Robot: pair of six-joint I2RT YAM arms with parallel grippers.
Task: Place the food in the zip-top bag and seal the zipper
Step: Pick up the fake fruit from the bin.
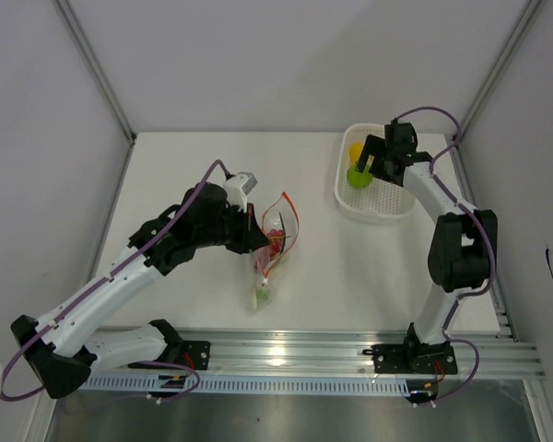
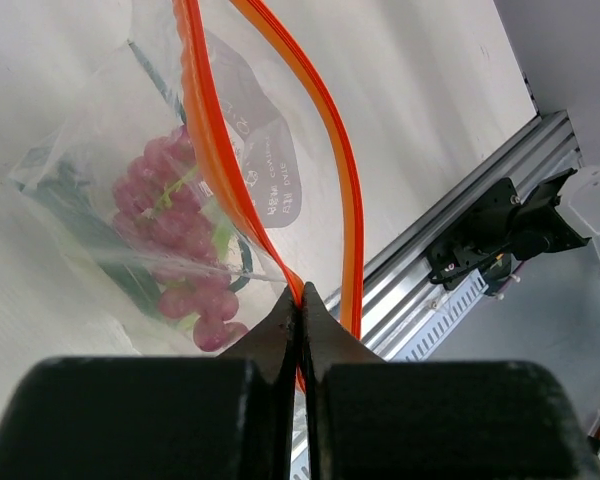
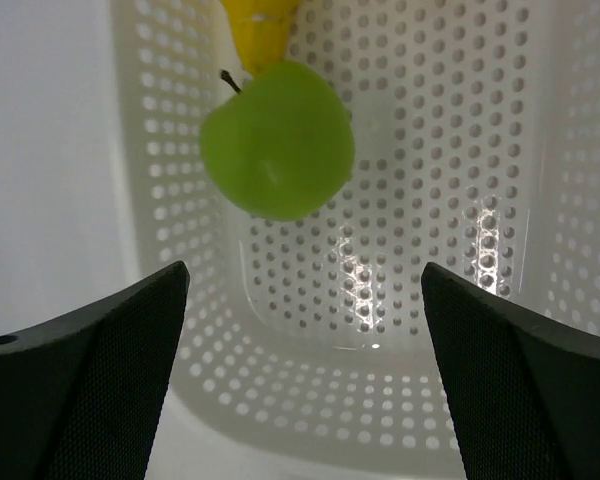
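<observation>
The clear zip-top bag lies mid-table with its mouth gaping. My left gripper is shut on one side of the orange zipper, holding it lifted. Red bits, green stalks and a pale leafy piece show inside the bag. A green apple and a yellow piece sit in the white basket. My right gripper hangs open above the basket, just short of the apple, with nothing between its fingers.
The white perforated basket stands at the back right, near the right wall. An aluminium rail runs along the table's near edge. Grey walls close in the table on the left, right and back.
</observation>
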